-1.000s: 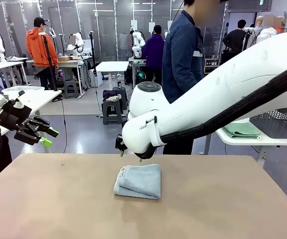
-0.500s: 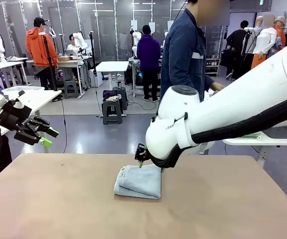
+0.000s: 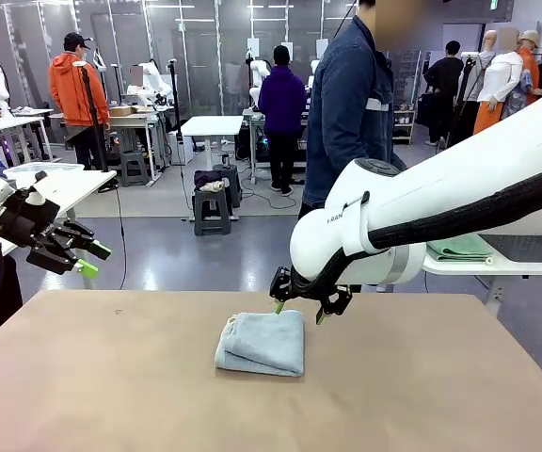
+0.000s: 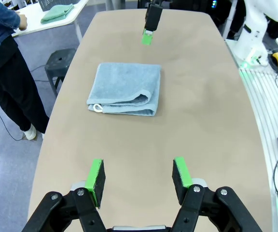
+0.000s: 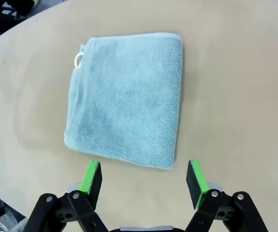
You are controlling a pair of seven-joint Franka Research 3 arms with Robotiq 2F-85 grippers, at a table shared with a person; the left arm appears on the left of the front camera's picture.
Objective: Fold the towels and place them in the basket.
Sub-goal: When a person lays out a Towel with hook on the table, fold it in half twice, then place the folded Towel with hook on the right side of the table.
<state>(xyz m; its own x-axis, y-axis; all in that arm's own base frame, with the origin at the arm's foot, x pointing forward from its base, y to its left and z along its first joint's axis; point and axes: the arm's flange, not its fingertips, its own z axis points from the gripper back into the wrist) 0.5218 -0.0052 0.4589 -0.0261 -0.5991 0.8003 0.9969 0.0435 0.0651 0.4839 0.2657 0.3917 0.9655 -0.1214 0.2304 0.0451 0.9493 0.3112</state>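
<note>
A folded light blue towel point(image 3: 263, 343) lies at the middle of the tan table point(image 3: 111, 395), its white loop point(image 5: 78, 59) at one corner. My right gripper point(image 3: 299, 312) hovers just past the towel's far edge, fingers pointing down and open, with nothing between them. In the right wrist view the towel point(image 5: 127, 99) lies right ahead of the open gripper point(image 5: 145, 178). My left gripper point(image 3: 88, 260) stays open off the table's left side; its wrist view shows the open gripper point(image 4: 139, 178) well short of the towel point(image 4: 126, 89). A green towel point(image 4: 57, 12) lies beside the dark basket point(image 4: 48, 3) on a side table.
A person in a denim jacket point(image 3: 346, 104) stands at the far side of the table, close behind my right arm. The white side table point(image 3: 459, 264) with the green towel point(image 3: 459, 248) sits at the far right. Bare tabletop surrounds the blue towel.
My right arm has swung to the right, bringing its open gripper to the towel's far edge. The left arm and the towel have not moved.
</note>
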